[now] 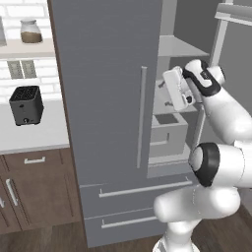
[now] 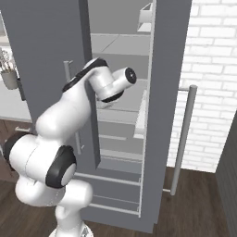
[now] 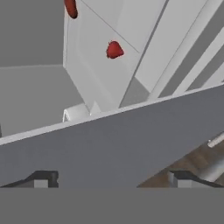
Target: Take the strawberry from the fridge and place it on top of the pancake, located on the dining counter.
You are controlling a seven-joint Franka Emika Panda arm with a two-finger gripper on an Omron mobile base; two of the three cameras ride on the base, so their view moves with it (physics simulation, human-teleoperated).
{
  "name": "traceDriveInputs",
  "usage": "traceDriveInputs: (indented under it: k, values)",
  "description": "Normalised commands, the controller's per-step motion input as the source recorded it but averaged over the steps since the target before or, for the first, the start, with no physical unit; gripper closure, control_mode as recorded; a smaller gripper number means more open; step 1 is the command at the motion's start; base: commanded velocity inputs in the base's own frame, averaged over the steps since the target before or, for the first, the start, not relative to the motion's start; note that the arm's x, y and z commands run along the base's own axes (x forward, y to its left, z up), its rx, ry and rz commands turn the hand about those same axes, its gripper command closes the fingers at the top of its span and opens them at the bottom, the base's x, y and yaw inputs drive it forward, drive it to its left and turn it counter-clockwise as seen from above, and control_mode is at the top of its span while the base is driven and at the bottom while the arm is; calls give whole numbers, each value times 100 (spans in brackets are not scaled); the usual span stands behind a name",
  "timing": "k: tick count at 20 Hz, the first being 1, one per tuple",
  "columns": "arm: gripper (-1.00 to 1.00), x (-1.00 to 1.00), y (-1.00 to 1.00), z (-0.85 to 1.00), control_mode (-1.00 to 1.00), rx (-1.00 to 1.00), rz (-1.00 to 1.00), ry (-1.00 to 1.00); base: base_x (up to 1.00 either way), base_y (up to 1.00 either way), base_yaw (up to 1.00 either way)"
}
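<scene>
Fridge [image 1: 106, 98] left door shut, right door swung wide; we see the open gap running from the left door's edge to the open door at 3 o'clock. Gripper [image 3: 111, 177] sits at that gap, jaws spread wide and empty, a grey door edge crossing just ahead of the fingertips [image 3: 43, 178]. Strawberry [image 3: 114, 50] lies on a pale inner shelf [image 3: 94, 65] at 12 o'clock, well apart; a darker red fruit [image 3: 71, 8] at 11 o'clock. Toaster [image 1: 25, 105] on the worktop [image 1: 34, 135], far left.
</scene>
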Motion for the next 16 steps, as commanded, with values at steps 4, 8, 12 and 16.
traceDriveInputs:
  k: [4,8,12,16]
  values:
    - [-100,45,1,-2,-100,0,7,-5,0,0,0]
    - [-100,22,1,-30,-100,9,12,0,0,0,0]
    - [-100,30,16,-25,-100,13,9,-2,0,0,0]
    - [-100,42,3,-4,-100,14,0,-4,0,0,0]
